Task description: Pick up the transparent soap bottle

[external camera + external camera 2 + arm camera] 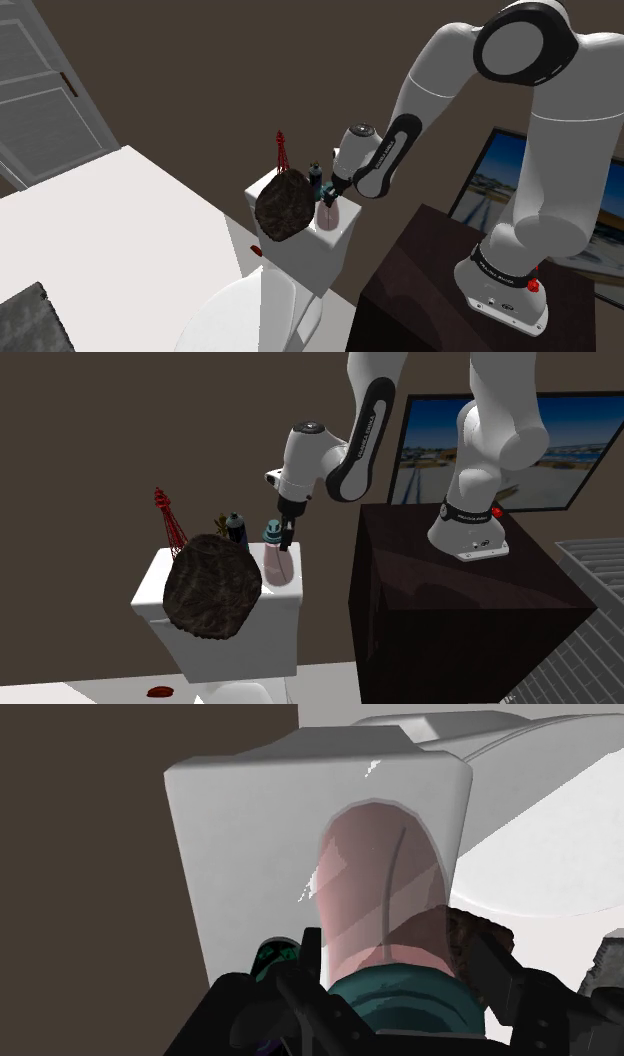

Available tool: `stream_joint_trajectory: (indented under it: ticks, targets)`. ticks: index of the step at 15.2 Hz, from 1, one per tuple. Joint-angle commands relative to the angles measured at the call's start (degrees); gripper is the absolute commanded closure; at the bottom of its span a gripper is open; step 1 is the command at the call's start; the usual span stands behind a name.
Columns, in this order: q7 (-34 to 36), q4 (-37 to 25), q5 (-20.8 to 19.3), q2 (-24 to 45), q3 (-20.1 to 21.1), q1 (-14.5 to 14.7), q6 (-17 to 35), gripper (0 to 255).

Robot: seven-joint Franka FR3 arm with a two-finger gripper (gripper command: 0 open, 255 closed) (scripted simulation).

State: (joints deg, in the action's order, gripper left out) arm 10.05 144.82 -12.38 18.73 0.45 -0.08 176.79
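Black two-finger gripper (286, 547) astride the pink-tinted transparent soap bottle with teal pump cap (277, 564); clamped or loose, cannot tell; bottle upright on the white toilet tank lid (150, 582), second exterior view's right end. Judged light, thin-walled, slick; take the body just under the cap, gently. Wrist view shows its dip tube; second exterior view shows the rough dark-brown lump (212, 587) beside it and the red tower figurine (168, 517) beyond.
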Motion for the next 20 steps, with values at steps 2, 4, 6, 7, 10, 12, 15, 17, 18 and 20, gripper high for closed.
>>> stream_joint_trajectory:
  ticks: [2,4,6,7,10,12,15,17,18,20]
  targets:
    - [0.1,0.03,-0.06,0.17,-0.15,0.14,0.16,255]
    - [0.06,0.04,-0.05,0.13,-0.11,0.07,0.13,255]
    - [0.1,0.02,-0.06,0.15,-0.14,0.13,0.14,255]
    - [0.1,0.03,-0.05,0.12,-0.13,0.13,0.12,255]
    - [-0.19,0.13,0.19,-0.75,0.39,-0.37,-0.67,255]
    - [-0.73,0.49,0.74,-2.57,1.39,-1.23,-2.17,255]
    - [-1.74,0.93,1.87,-5.27,2.88,-2.48,-4.45,255]
    - [-2.54,1.17,2.83,-7.04,3.79,-3.18,-5.99,255]
    - [-2.96,1.26,3.34,-7.91,4.21,-3.5,-6.77,255]
    - [-3.82,1.4,4.4,-9.64,4.95,-4.03,-8.35,255]
